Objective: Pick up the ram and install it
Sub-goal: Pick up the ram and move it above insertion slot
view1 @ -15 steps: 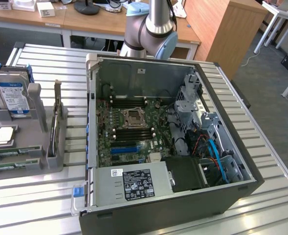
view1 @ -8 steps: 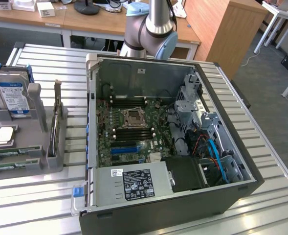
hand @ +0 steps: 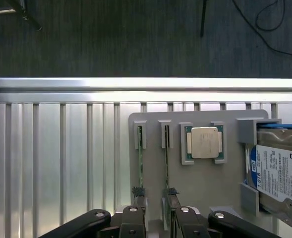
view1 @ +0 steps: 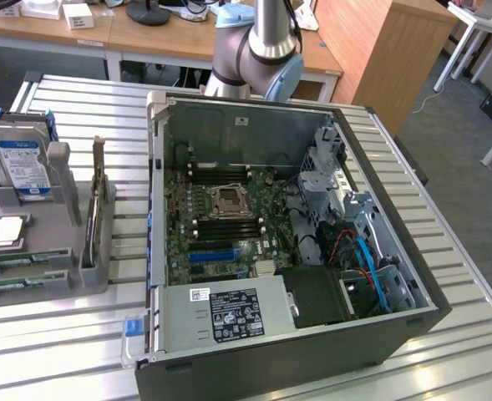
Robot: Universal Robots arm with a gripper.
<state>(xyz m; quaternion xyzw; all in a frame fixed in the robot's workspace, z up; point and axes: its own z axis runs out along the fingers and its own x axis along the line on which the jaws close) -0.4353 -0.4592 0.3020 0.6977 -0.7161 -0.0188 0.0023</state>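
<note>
Hanging released, the claw (hand: 154,198) sits over the ram (hand: 166,158), processor (hand: 204,143) and hard drive (hand: 279,173) alongside.

The grey holder (hand: 200,183) carried two ram sticks (hand: 140,158) (hand: 166,158), one processor (hand: 204,143) and one hard drive (hand: 277,171); beside the holder stood one open computer case (view1: 229,134).

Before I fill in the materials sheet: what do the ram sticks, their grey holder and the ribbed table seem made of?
Thin green ram sticks: probably circuit board laminate, green edges standing in slots.
Flat grey holder tray: matt plastic, it seems; even dull colour, blocky moulded posts.
Ribbed silver table: likely aluminium; bright sheen, straight parallel grooves.
</note>
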